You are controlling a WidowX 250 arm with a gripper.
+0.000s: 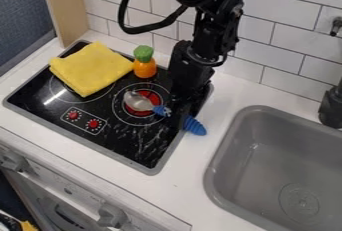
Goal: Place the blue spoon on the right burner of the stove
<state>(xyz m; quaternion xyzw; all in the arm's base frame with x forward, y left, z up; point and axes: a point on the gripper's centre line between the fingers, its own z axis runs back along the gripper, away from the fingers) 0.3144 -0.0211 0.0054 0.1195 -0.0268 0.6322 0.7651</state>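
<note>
The blue-handled spoon (pixel 161 110) is seen with its bowl over the right burner (pixel 155 96) of the stove (pixel 127 142). Its handle is crossed by the gripper (pixel 177 117); how open, or whether anything is gripped, cannot be told. Farther back, a yellow cloth (pixel 91 69) is laid near a toy carrot (pixel 144 68).

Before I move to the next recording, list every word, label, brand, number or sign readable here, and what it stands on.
No text can be read.
Small pale marks around the red knobs on the stove: too small to read.
Pale marks on the blue spoon's handle: too small to tell whether they are print.
</note>
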